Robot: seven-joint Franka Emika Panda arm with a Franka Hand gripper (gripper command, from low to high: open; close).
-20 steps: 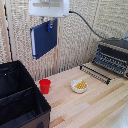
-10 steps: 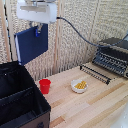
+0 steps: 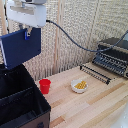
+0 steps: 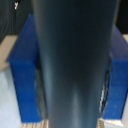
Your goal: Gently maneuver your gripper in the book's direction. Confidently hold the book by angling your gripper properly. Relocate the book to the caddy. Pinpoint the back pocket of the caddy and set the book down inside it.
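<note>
The gripper (image 3: 26,33) is up in the air, high above the tabletop (image 3: 95,102). Its two fingers are pinched on the top edge of the book (image 3: 20,47). The book hangs down flat from the fingers, a bit tilted, and it touches nothing else. It is big and dark blue.

The book hangs over the caddy (image 3: 20,102). The caddy is a big black box that sits at the tabletop's edge on the exterior view's left. It has a wall across the inside that splits it into pockets. The bottom of the book is just above the back part of the caddy, and the book is not in any pocket yet.

A small red cup (image 3: 45,86) stands on the tabletop just beside the caddy. A little white bowl (image 3: 79,86) with yellow bits in it sits near the cup, more to the middle of the tabletop. A black and silver toaster oven (image 3: 113,54) is at the far corner on the exterior view's right, with its door (image 3: 98,73) folded down open.

In the wrist view, a wide dark shape, blurry, fills the middle, and blue shows on both sides of it. I cannot tell the parts apart there.
</note>
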